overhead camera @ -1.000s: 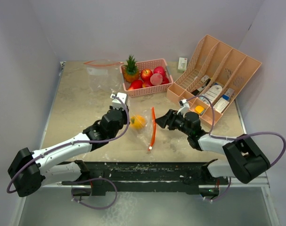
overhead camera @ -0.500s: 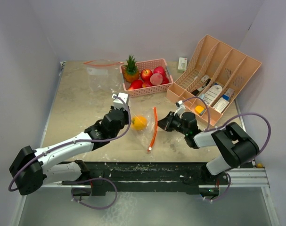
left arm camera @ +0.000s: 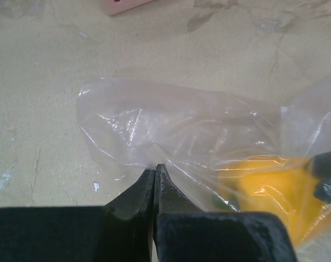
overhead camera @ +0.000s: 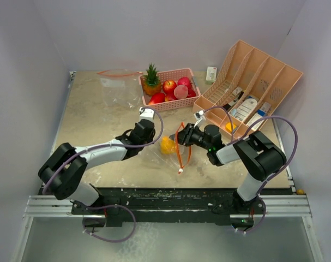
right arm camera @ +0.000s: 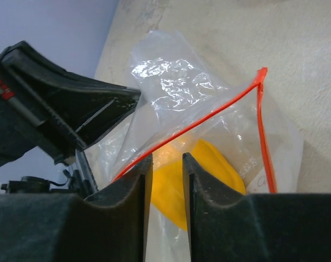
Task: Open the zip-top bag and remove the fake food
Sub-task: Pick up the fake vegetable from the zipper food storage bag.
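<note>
Clear plastic film sits pinched in the left tool (left arm camera: 155,166), whose fingers are pressed together on a fold at the closed end of the zip-top bag (left arm camera: 170,128). Opposite it, the right tool (right arm camera: 167,158) has its fingers a little apart, with a narrow gap between them. The bag's orange zip rim (right arm camera: 209,112) runs down to the tip of one finger, and nothing shows as caught in the gap.

The rim bows into a loop, so the mouth looks at least partly parted. Just beyond the right tool's fingertips, inside the bag, lies the yellow bell pepper (right arm camera: 209,164). The bag rests near the middle of the bench (overhead camera: 94,125), a little toward its near edge, stretched between the two tools.

Further out, by the far edge, a pink basket (overhead camera: 170,105) holds the pineapple (overhead camera: 151,81) and several red round fruits (overhead camera: 169,85). A compartmented rack (overhead camera: 252,82) stands toward the far right corner.

The step in hand appears to be the removal: bag anchored at one end, mouth facing the right tool, pepper not yet out. The next move probably calls for the right tool, its fingertips already through the loop of the rim, to avoid snagging the film and to spread wide enough to take the glossy, rounded pepper. The left tool's pinch would need to hold firm against that pull.
</note>
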Available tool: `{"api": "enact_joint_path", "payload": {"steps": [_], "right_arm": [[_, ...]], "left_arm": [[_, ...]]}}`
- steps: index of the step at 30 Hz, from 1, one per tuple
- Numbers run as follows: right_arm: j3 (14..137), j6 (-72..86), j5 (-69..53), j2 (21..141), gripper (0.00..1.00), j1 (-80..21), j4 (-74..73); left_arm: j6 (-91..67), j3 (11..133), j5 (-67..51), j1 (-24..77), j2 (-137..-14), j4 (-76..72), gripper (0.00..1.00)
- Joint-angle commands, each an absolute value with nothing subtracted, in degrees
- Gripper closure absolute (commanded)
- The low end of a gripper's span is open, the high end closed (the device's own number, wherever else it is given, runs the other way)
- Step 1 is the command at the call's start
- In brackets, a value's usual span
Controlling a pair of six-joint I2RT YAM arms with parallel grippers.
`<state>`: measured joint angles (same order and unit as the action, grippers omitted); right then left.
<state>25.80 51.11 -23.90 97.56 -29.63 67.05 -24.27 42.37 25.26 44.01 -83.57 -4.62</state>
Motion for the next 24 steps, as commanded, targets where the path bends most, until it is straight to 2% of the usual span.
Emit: {"api": "enact_joint_path", "payload": {"steps": [1,4,9,14,18,24], "right_arm": [[28.27,46.94,-23.24,97.53,0.63,-30.12,67.01],[28.62,45.23,-23.03,97.86,0.51,-30.51,64.80],[29.20,42.26,-22.05,97.88,0.37,-31.93,60.87],[31.01,34.61,-16.75,95.17,0.23,-35.17,49.54],[31.30,30.81,-15.02,94.23,0.17,-37.39,45.54],[31.70,26.36,-12.62,94.15,0.13,-40.64,40.96]], "left_arm": [[-28.42,44.88,17.96,41.50,-87.29,-6.75,1.00],[-28.96,45.29,16.35,41.38,-89.64,-7.75,1.00],[-30.00,45.46,14.42,41.34,-92.14,-8.80,1.00],[-30.37,45.52,13.65,41.39,-93.18,-9.44,1.00],[-30.41,45.85,13.62,41.34,-93.55,-9.49,1.00],[-30.53,46.14,13.54,41.33,-94.07,-9.36,1.00]]}}
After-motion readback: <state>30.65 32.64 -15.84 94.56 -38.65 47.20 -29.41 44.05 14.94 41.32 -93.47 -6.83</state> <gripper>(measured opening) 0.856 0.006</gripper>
